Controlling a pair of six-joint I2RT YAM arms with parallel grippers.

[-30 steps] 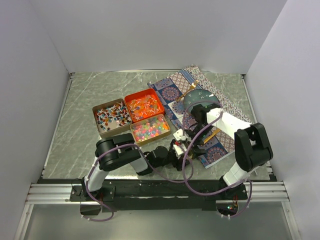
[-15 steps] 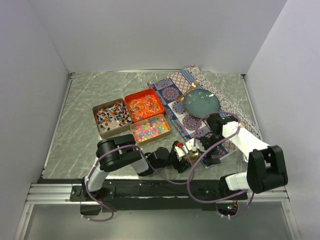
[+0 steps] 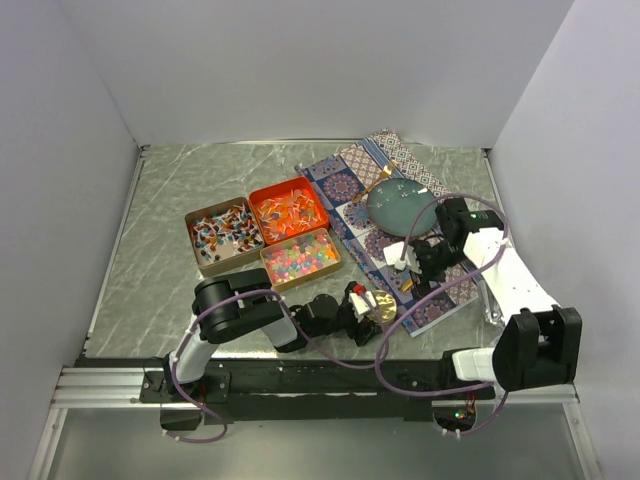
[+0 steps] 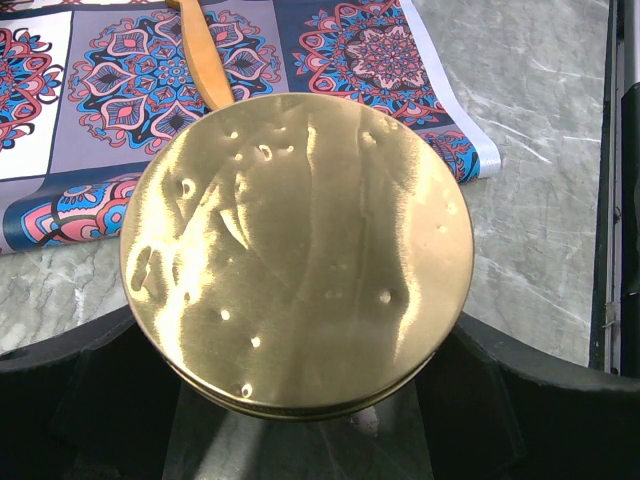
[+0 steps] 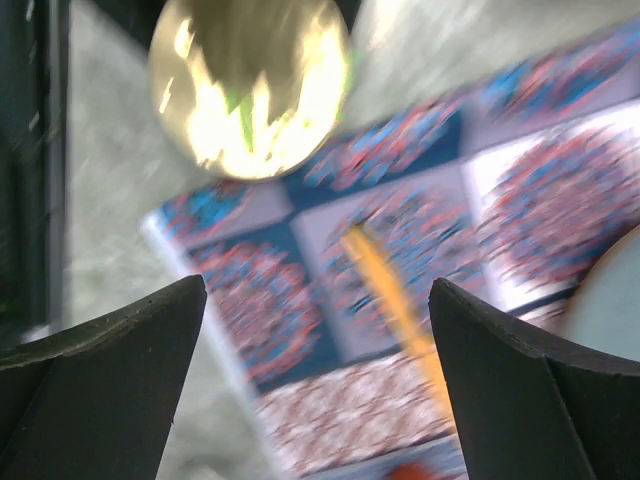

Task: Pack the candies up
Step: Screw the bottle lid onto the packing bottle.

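Right tool (image 3: 405,257) has backed off from the gold lid (image 4: 296,250) to over the patterned paper (image 3: 350,185), jaws spread and empty. Left tool (image 3: 362,300) grasps the lid alone. Candies (image 3: 262,232) unchanged in three tins (image 3: 310,277) mid-surface (image 3: 200,180). The work on the lid looks unfinished.

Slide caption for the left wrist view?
Left pincer grips a round gold lid, patterned paper and marble table behind.

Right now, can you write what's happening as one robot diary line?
left pincer: holding round gold lid | right pincer: open, empty, over patterned paper | candies: in three tins
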